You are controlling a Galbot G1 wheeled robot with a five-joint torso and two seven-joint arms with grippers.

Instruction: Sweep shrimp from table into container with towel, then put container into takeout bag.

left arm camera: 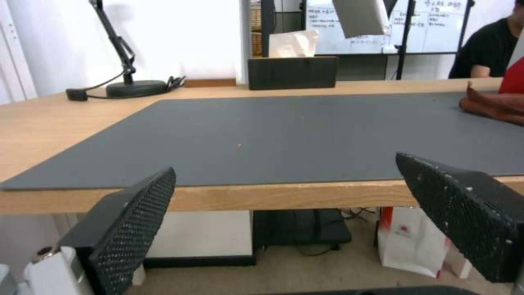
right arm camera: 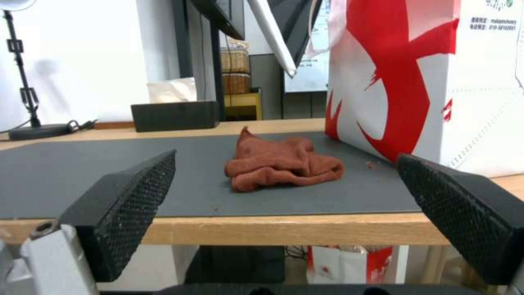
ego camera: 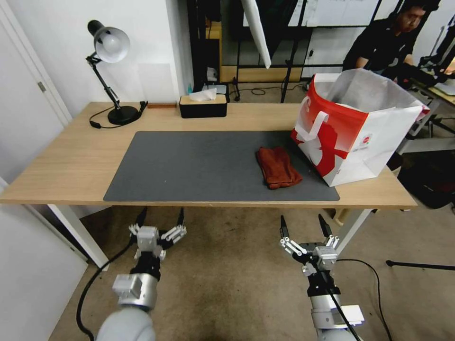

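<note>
The rust-red towel [ego camera: 278,166] [right arm camera: 281,164] lies crumpled on the right part of the dark grey mat [ego camera: 199,166] on the wooden table [ego camera: 71,161]. Just right of it stands the red-and-white takeout bag [ego camera: 355,128] [right arm camera: 425,82], its mouth open. The shrimp and the container are out of view. My left gripper [ego camera: 161,220] [left arm camera: 294,221] hangs open in front of the table's front edge, facing the mat's bare middle. My right gripper [ego camera: 303,225] [right arm camera: 284,217] is open too, in front of the front edge and in line with the towel. Both hold nothing.
A black tissue box [ego camera: 203,106] and a desk lamp [ego camera: 111,71] stand along the table's back edge. Another small bag [left arm camera: 409,241] sits on the floor under the table. A person sits behind the takeout bag, away from the table's things.
</note>
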